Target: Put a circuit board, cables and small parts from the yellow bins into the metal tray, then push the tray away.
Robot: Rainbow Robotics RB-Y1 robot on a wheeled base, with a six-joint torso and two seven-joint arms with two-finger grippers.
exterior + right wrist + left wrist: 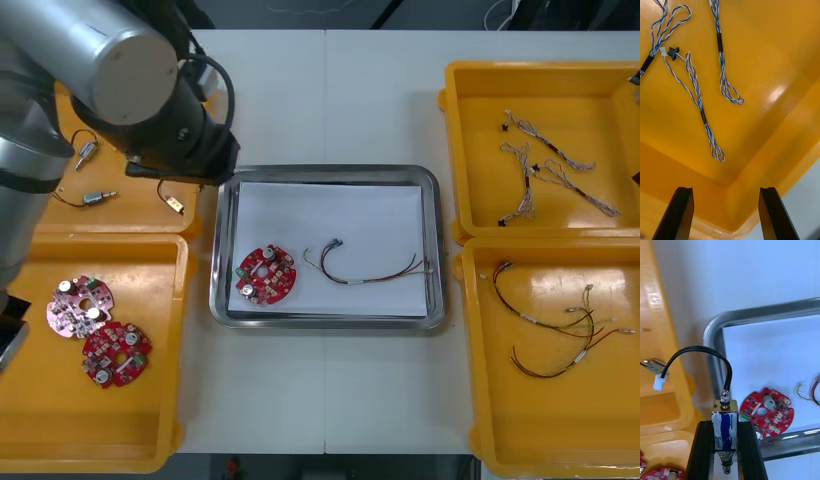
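The grey left arm [100, 70] sits upper left in the front view; at centre, the shiny metal tray [330, 173] holds a round red circuit board [266, 273] and a thin cable [370, 270]. Right wrist view: the right gripper [726, 193] hangs spread over twisted blue and white cables [696, 97] in a yellow bin [771, 56]. Left wrist view: the left gripper [725, 425] pinches a small metal part [725, 416] trailing a black cable [700, 350] beside the tray's corner; carry it well inside before releasing, so the cable clears the rim.
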